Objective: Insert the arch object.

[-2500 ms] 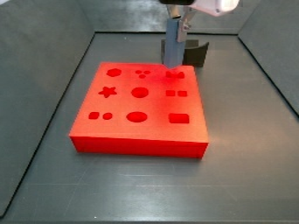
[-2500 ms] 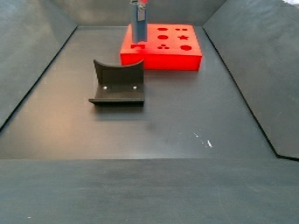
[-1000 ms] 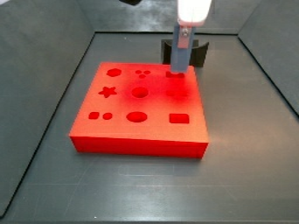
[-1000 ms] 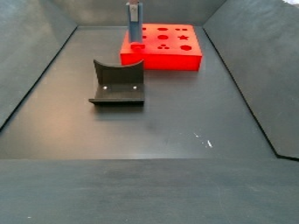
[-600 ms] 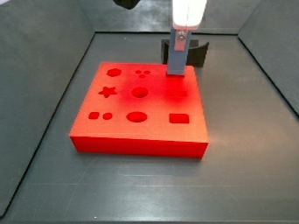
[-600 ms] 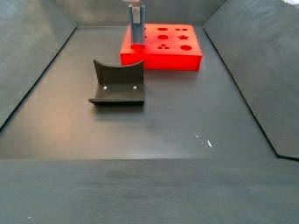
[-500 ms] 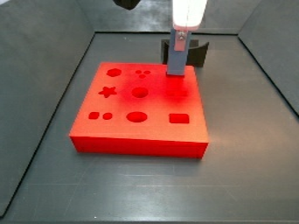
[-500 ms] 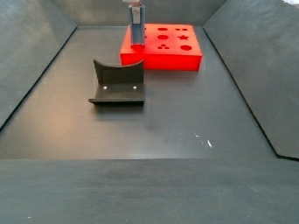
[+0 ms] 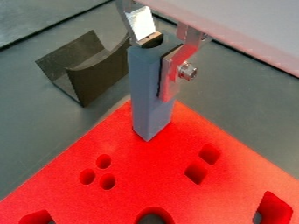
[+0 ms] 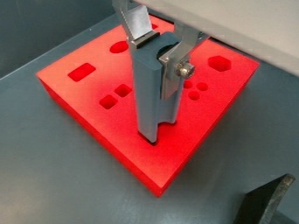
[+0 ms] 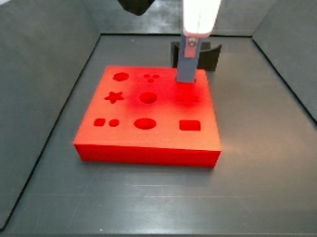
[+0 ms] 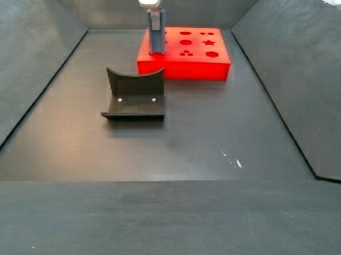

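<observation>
Since earlier, claw (image 9: 162, 45) sank slightly toward the red board (image 11: 148, 139). I see it clamping the arch object (image 9: 152, 92), upright.

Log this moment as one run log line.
gripper: shut on grey block | block: upright, lower end at red board, near its corner | insertion: cannot tell if seated | fixture: on floor, apart from board
</observation>
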Motion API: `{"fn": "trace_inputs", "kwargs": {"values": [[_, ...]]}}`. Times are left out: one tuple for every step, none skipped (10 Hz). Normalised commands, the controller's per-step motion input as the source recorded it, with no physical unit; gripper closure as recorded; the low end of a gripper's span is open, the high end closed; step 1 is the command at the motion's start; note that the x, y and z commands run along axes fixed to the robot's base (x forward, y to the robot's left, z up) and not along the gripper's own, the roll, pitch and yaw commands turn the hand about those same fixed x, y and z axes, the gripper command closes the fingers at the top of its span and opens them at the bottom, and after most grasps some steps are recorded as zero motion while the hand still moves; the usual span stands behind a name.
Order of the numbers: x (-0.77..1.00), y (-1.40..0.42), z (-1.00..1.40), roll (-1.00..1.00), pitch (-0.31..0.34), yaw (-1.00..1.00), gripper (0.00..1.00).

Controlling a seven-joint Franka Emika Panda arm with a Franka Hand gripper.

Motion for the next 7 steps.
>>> {"fn": "trace_inputs", "kwargs": {"values": [[0.09, 0.00, -0.15, 0.01, -0.010, 0.00, 1.00], [0.09, 0.03, -0.13, 0.05, 0.000, 0.03, 1.00], [0.01, 0.00, -0.10, 0.04, 0.000, 0.01, 1.00], [0.00, 0.00, -0.09, 0.06, 0.000, 0.00, 1.00], [0.00, -0.03, -0.11, 0.06, 0.000, 0.00, 1.00], [0.00, -0.05, -0.17, 0.07, -0.003, 0.00, 1.00], [0.00, -0.03, -0.25, 0.13, -0.027, 0.17, 1.00]]}}
